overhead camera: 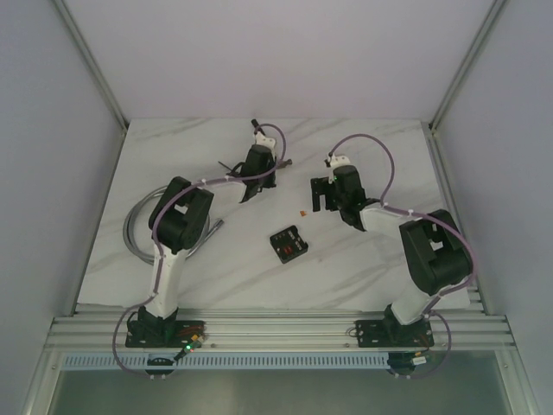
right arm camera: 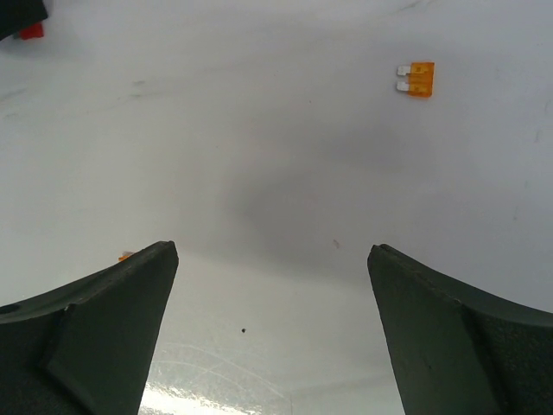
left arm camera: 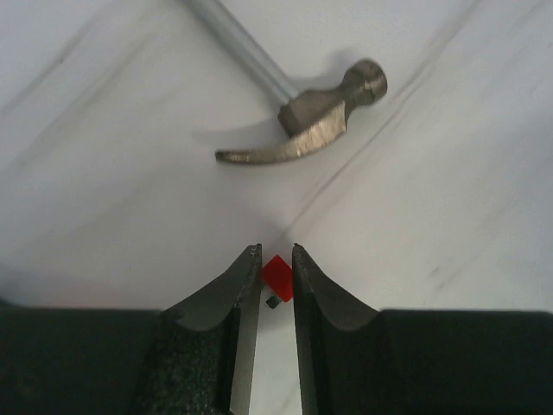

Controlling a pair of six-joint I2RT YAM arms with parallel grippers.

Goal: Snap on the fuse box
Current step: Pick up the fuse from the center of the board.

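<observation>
The fuse box (overhead camera: 289, 243) is a small black square box with red fuses on its face. It lies flat on the marble table, between the two arms and nearer than both grippers. My left gripper (overhead camera: 249, 192) is up and to the left of it. In the left wrist view its jaws (left arm camera: 276, 251) are closing on a tiny red fuse (left arm camera: 278, 277), close over the table. My right gripper (overhead camera: 321, 201) is up and to the right of the box. It is wide open and empty (right arm camera: 272, 251), low over bare table.
A small hammer (left arm camera: 315, 125) lies just beyond the left gripper. A loose orange fuse (right arm camera: 418, 79) lies ahead of the right gripper and is hidden in the top view (overhead camera: 302, 213). A grey cable (overhead camera: 134, 229) loops at the table's left edge. White walls enclose the table.
</observation>
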